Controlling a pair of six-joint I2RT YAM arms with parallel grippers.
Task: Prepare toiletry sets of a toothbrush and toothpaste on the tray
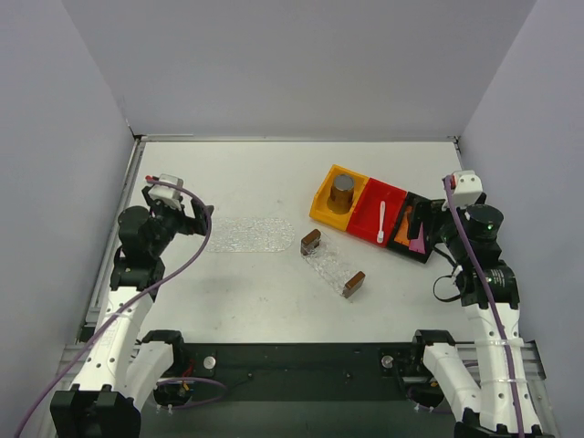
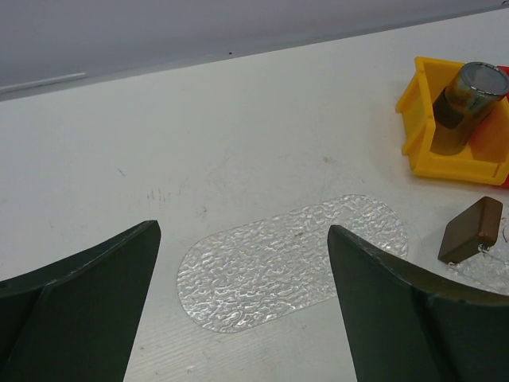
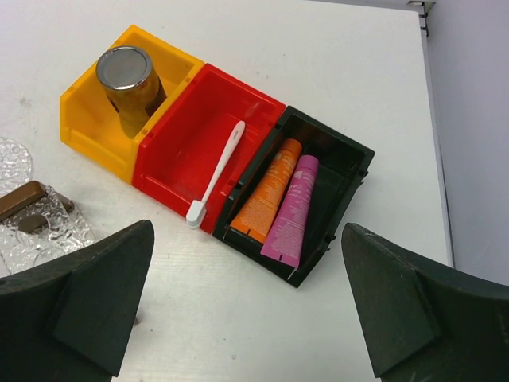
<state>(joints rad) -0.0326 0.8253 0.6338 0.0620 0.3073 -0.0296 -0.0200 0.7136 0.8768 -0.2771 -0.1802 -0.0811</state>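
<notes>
Right gripper (image 3: 246, 229): jaws spread wide, hovering above the black bin (image 3: 350, 159). Inside the bin, the orange toothpaste (image 3: 269, 191) and the pink toothpaste (image 3: 293, 208) lie side by side, touching. In the adjoining red bin (image 3: 179, 131), the toothbrush (image 3: 220, 169) lies diagonally with its head over the near rim. Beyond that is the yellow bin (image 3: 87, 119), holding a metal cylinder (image 3: 127, 79). The tray (image 1: 330, 264) lies on the table (image 1: 255, 182), near the bins, between them and the clear textured sheet (image 2: 286, 255). Left gripper (image 2: 243, 228): jaws likewise spread, poised over that sheet.
</notes>
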